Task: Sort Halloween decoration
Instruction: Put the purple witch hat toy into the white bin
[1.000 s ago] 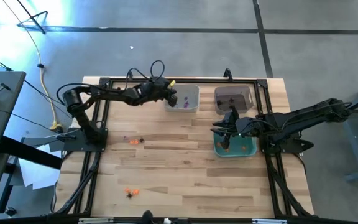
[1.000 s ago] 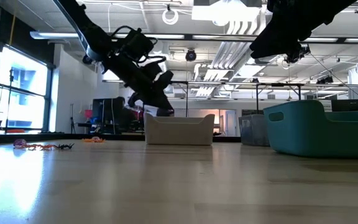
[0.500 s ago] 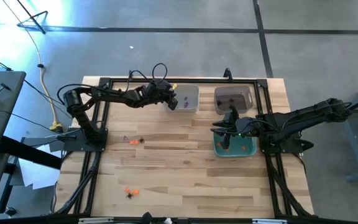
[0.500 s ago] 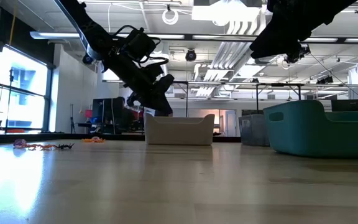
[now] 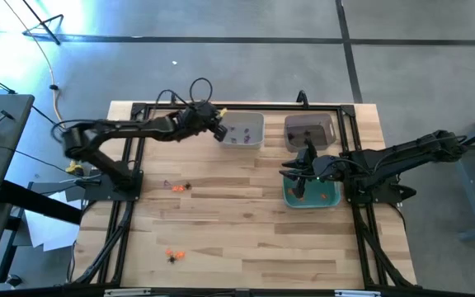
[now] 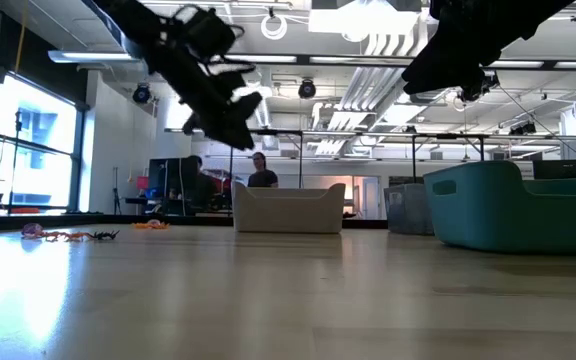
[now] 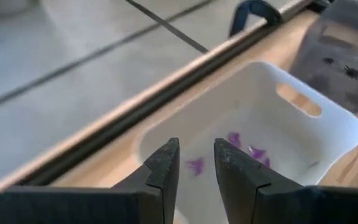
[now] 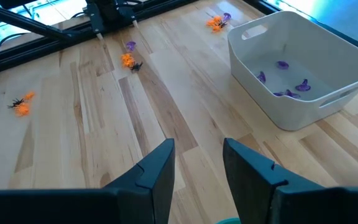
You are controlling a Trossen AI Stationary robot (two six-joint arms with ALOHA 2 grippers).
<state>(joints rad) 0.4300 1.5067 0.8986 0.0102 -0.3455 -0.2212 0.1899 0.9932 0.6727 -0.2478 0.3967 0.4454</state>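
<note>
A pale wooden plank worktop (image 5: pixel 246 239) fills the middle of the frame, edged by a black metal frame (image 5: pixel 130 223). Toward the upper centre sits a white rectangular plastic bin (image 5: pixel 243 130) with small purple trinkets (image 5: pixel 239 139) inside. Just to its right stands a dark grey rectangular bin (image 5: pixel 310 131), and below that a teal rectangular bin (image 5: pixel 312 196) holding small orange trinkets (image 5: pixel 326 195). The left gripper (image 5: pixel 218 131) hangs at the white bin's left rim. The right gripper (image 5: pixel 302 177) hangs over the teal bin. At centre left, orange and black trinkets (image 5: pixel 177 187) lie on the wood; another small orange and black cluster (image 5: pixel 173 254) lies at lower left.
</note>
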